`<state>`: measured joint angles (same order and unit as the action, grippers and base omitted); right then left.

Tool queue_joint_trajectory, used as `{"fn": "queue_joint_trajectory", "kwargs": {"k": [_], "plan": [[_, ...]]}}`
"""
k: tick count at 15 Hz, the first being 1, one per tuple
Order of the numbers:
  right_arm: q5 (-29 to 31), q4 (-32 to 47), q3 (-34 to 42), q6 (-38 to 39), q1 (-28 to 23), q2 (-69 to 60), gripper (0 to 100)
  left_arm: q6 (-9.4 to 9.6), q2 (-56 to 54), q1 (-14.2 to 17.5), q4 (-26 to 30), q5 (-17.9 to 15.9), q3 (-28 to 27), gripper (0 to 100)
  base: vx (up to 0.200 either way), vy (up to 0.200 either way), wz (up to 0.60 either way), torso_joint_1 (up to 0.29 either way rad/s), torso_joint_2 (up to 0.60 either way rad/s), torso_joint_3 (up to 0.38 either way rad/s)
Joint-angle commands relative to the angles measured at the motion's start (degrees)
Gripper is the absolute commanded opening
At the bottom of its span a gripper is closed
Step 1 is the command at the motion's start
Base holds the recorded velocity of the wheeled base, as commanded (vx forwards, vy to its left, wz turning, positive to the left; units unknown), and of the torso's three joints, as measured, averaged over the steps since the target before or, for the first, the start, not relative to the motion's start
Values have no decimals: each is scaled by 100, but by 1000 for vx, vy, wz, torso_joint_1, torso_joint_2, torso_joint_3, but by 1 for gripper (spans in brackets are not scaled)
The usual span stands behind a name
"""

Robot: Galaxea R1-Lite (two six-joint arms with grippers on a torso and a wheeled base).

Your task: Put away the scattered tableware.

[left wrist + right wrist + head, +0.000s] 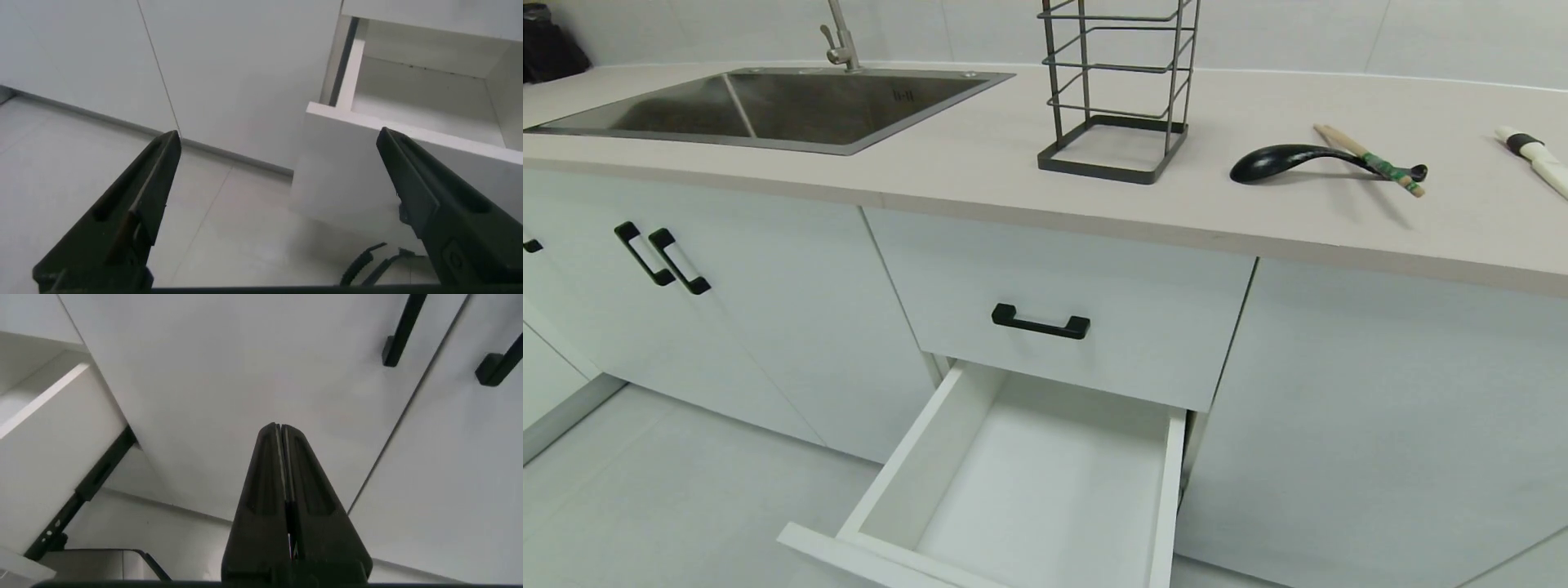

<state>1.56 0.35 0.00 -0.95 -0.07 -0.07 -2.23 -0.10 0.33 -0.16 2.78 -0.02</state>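
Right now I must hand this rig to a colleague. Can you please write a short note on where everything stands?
Left gripper: open, holding nothing, low by the front of the open lower drawer.
Right gripper: shut, holding nothing, facing a cabinet door.
Things: the chopsticks lie across the handle of the black spoon on the counter, right of the wire rack. A white utensil with a black band lies further right.
Done: the drawer is open.
Left: all three pieces are not yet put away.

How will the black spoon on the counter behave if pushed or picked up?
Black spoon looks rigid, probably light. Its handle arches off the counter, so it will likely rock or pivot on the bowl. Chopsticks cross the handle and would probably roll off.
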Motion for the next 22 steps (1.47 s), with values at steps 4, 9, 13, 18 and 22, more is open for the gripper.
{"fn": "queue_joint_trajectory", "kwargs": {"k": [4,9,13,18,22], "plan": [[-7,0,0,-19,7,7,0,3,10,2,7,3,2,100,0,0,0,0,0,0],[2,0,0,-10,7,7,0,-14,10,2,-2,3,2,100,0,0,0,0,0,0],[2,0,0,-10,-1,7,0,-14,10,2,-2,3,2,100,0,0,0,192,-95,-69],[-7,0,0,-10,-1,7,0,-14,10,2,-2,3,2,100,0,0,0,229,-513,-221],[-7,0,0,-10,-1,7,0,-14,10,2,7,3,2,100,0,0,0,227,-510,-214]]}}
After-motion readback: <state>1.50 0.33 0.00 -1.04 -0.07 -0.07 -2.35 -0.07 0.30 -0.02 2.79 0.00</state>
